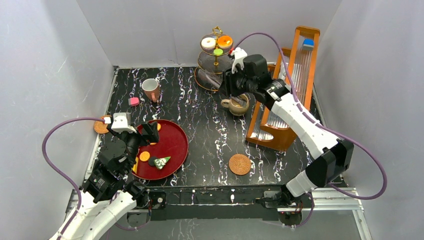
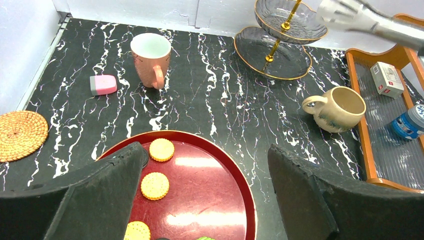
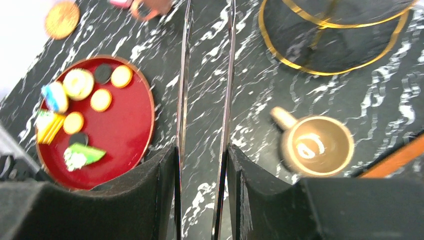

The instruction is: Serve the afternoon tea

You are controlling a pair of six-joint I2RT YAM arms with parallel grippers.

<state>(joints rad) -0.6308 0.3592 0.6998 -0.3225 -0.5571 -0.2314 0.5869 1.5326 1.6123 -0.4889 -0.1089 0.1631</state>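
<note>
Slim metal tongs [image 2: 380,24] are clamped in the partly closed right end effector [image 3: 200,157] beside the gold-rimmed glass stand [image 2: 272,55] at the far edge of the surface, their long axis aimed toward the left edge. The flat, round biscuits [image 2: 161,149] are found on the glossy red tray [image 1: 172,142] by the near-left corner, under the wide-open, empty left end effector [image 2: 205,155], which is nearer.
</note>
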